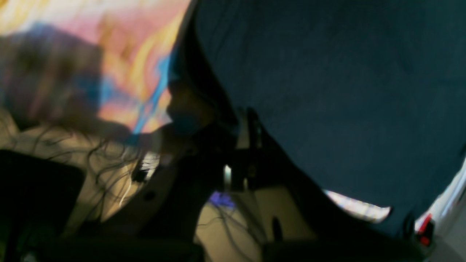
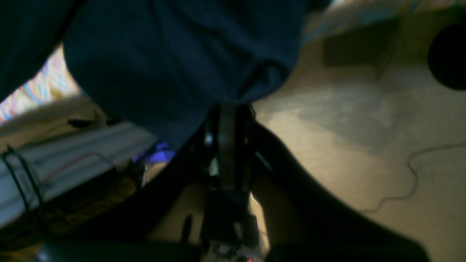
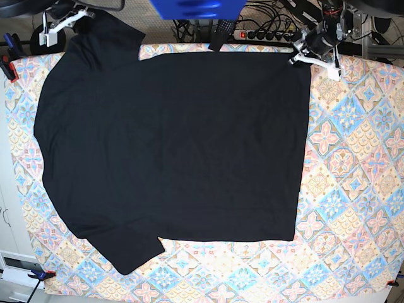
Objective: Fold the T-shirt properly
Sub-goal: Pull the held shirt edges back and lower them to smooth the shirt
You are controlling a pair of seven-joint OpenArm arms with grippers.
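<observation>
the bench (image 3: 353, 189) with its patterned cloth carries the shirt (image 3: 170, 145), spread flat, sleeves toward base view's left, hem to its right. both arms sit at the far edge: left jaws (image 3: 302, 55) pinched on the far hem corner, right jaws (image 3: 60, 25) closed on the far sleeve, cloth bunched at the tips in both wrist views. judgement: lift both corners level and together, keep the far edge taut, carry it to the near edge so the fold lands square
</observation>
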